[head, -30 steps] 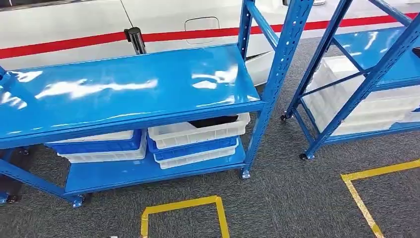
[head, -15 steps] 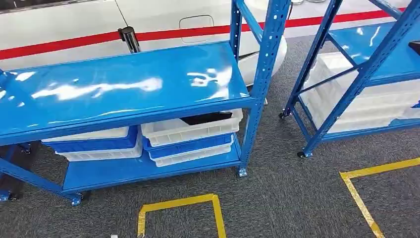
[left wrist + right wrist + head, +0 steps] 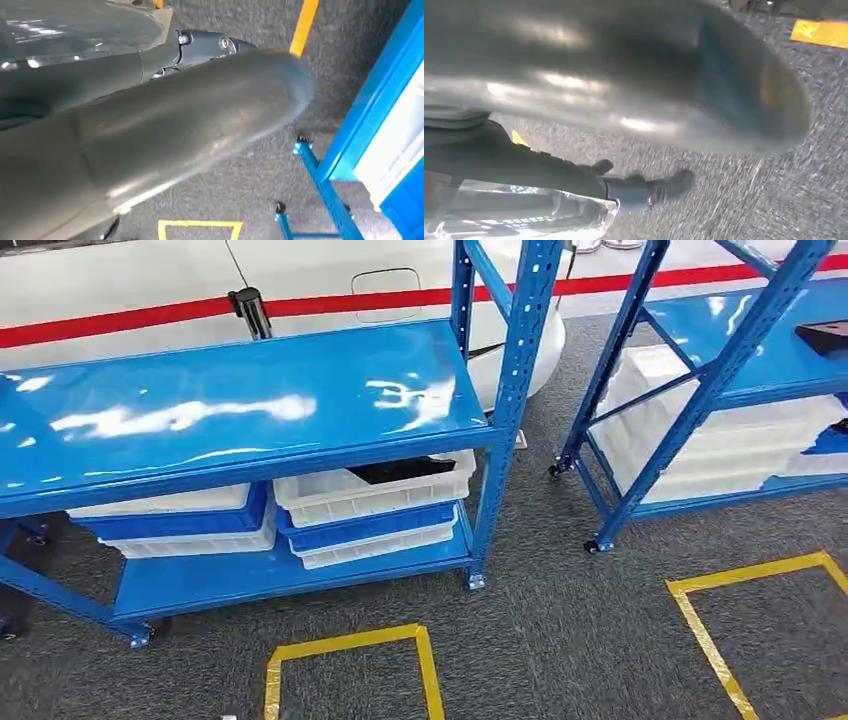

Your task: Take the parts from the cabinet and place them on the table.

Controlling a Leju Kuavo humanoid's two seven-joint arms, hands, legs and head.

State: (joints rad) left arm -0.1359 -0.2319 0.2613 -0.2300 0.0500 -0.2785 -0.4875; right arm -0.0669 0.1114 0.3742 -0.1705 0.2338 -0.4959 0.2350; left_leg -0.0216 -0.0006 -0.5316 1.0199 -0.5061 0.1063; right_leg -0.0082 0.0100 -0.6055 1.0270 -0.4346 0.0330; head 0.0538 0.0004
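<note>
A blue cabinet rack (image 3: 240, 405) stands ahead on the left, its top shelf bare. On its lower shelf, stacked white and blue bins (image 3: 375, 510) hold a black part (image 3: 400, 470), mostly hidden under the shelf. Another dark part (image 3: 825, 337) lies on the shelf of a second blue rack (image 3: 720, 370) at the right edge. My left hand (image 3: 165, 130) hangs over the carpet, thick grey thumb in front, holding nothing. My right hand (image 3: 624, 150) also hangs low, blurred, its dark fingers (image 3: 649, 190) stretched out with nothing in them.
White bins (image 3: 700, 440) fill the right rack's lower shelf, and more bins (image 3: 170, 525) sit at the left. Yellow tape squares (image 3: 345, 645) (image 3: 740, 575) mark the grey carpet. A white car stands behind the racks, with a red barrier belt on a black post (image 3: 248, 310) in front of it.
The whole picture has slid left and slightly up, so the camera has turned right. The right rack and its dark part show more fully. Nothing on the shelves has moved.
</note>
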